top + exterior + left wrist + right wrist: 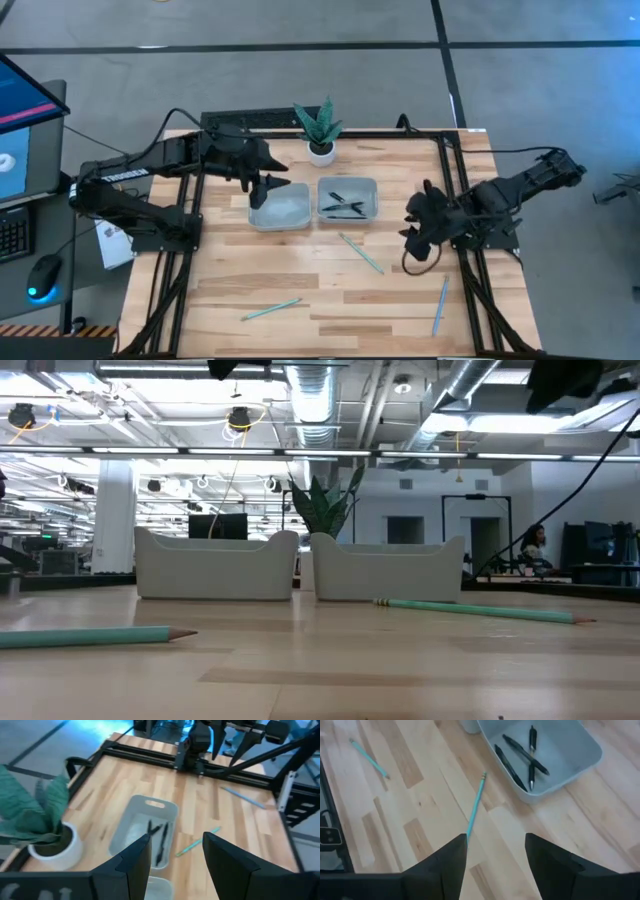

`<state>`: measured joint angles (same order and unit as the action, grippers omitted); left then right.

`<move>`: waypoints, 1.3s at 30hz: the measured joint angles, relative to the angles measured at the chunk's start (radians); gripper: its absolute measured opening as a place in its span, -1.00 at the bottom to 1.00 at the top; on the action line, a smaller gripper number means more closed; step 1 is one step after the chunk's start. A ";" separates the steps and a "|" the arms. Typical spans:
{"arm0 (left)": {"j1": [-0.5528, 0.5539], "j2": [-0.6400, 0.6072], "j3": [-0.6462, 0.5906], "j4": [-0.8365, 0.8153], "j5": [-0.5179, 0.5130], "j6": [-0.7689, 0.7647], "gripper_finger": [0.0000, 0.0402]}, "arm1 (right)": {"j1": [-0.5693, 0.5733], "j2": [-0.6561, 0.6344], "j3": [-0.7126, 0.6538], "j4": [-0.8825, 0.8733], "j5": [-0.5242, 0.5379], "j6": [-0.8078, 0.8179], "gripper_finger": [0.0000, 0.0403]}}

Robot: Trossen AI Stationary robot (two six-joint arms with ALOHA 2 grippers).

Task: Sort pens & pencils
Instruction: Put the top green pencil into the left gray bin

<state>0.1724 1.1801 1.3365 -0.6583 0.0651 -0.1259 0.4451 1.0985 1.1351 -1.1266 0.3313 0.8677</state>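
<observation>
Pens (346,206) already fill the right tray (347,184); three pencils (360,253) lie loose. Right gripper (415,243) and left gripper (268,187) hover released, holding nothing. Thin round pencils may roll or slip from a pinch.

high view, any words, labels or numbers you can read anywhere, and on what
"TROSSEN", in white letters along the left arm, though small enough that the reading is not sure.
A white card or sheet at the table's left edge carries a red and dark print, too small to read.
The monitor at the far left shows coloured graphics, no legible text.
No text shows on the pens, the pencils or the trays.
</observation>
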 joint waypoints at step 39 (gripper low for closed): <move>-0.341 0.000 0.000 0.020 -0.343 -0.215 -0.16 | -0.016 0.544 0.000 0.133 -0.044 0.114 0.14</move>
<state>-0.1682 1.1801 1.3365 -0.6385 -0.2774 -0.3408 0.4295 1.6422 1.1350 -0.9940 0.2878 0.9814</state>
